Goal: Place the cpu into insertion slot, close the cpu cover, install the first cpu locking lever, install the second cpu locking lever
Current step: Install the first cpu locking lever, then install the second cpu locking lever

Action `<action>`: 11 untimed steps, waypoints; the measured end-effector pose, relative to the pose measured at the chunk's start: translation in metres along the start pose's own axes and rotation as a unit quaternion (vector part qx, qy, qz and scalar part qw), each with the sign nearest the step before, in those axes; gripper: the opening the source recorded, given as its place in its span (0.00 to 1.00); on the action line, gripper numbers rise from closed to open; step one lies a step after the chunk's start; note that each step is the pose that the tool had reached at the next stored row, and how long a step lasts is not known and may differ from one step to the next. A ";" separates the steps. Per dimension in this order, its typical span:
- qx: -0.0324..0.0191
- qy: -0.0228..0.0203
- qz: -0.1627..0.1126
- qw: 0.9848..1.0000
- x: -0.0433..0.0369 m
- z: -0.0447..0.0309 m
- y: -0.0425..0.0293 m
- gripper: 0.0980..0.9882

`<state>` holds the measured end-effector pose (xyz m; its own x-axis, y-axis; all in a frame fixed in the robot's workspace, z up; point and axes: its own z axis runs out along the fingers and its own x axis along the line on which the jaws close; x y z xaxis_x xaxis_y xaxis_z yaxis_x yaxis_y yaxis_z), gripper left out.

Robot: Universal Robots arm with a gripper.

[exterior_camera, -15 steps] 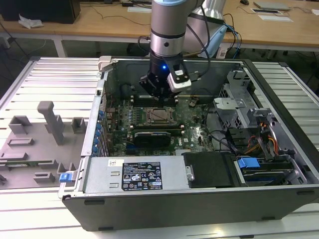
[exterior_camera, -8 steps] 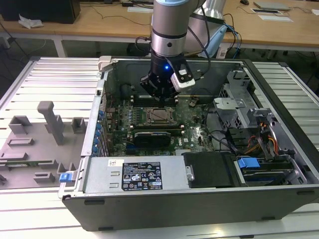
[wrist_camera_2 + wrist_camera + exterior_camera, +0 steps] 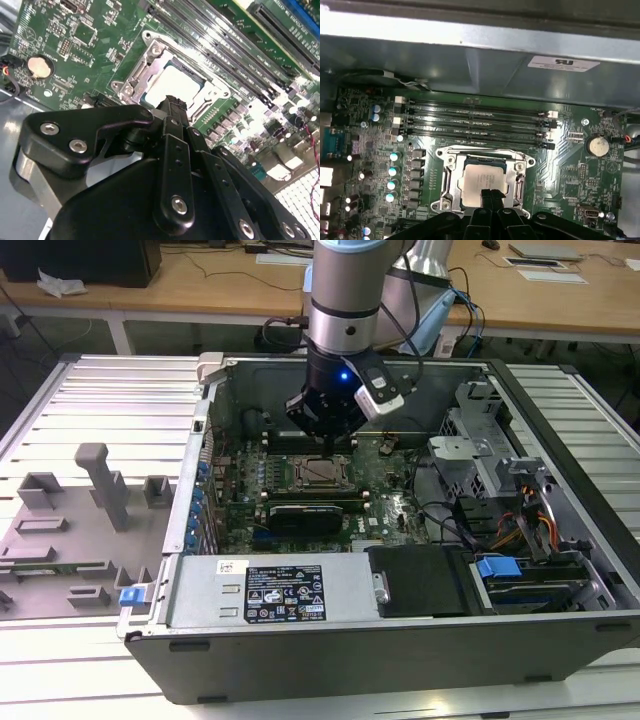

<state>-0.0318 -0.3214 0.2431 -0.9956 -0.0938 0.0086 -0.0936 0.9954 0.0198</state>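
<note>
Table: my work stands on a table (image 3: 110, 390) of pale ribbed metal slats; on the exterior view's left lies a grey fixture plate (image 3: 70, 530) with upright blocks.
Room: behind it, far from the camera, are wooden desks (image 3: 200, 285) with cables and papers.
Computer case: an open dark case (image 3: 400, 640) lies on the table, with a silvery grey power unit (image 3: 290, 590) near the front and drive cages (image 3: 500, 500) on the exterior view's right.
Board: a green circuit board (image 3: 380, 125) fills the floor of the case, and long narrow memory slots (image 3: 475, 122) run just beside the socket.
Insertion slot: the silvery rim (image 3: 447, 175) sits in the middle of the board.
Cpu: the cpu (image 3: 482, 177) lies flat inside the insertion slot, its pale metal top up; I see it also in the second wrist view (image 3: 175, 82).
Cpu cover: the thin metal frame (image 3: 520, 187) lies down around the chip, as far as I can see.
Hand: my hand (image 3: 491, 196) is just above the middle of the cpu, with the fingertips (image 3: 172, 105) pressed together and nothing between them; whether they touch the chip I cannot tell.
</note>
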 end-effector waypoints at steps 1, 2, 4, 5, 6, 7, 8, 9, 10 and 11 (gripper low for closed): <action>0.000 0.000 0.000 1.000 0.0001 0.0000 -0.0014 0.01; 0.000 0.000 0.000 1.000 0.0002 0.0000 -0.0023 0.01; 0.000 0.000 0.000 1.000 0.0003 0.0000 -0.0029 0.01; 0.000 0.000 0.000 1.000 0.0003 -0.0001 -0.0030 0.01; 0.000 0.000 0.000 1.000 0.0003 -0.0001 -0.0030 0.01; 0.000 0.000 0.000 1.000 0.0003 -0.0001 -0.0031 0.01; 0.000 0.000 0.000 1.000 0.0003 -0.0001 -0.0031 0.01; 0.000 0.000 0.000 1.000 0.0003 -0.0001 -0.0031 0.01; 0.000 0.000 0.000 1.000 0.0003 -0.0001 -0.0031 0.01; 0.000 0.000 0.000 1.000 0.0003 -0.0001 -0.0031 0.01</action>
<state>-0.0318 -0.3245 0.2431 -0.9955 -0.0943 0.0086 -0.0941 0.9954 0.0193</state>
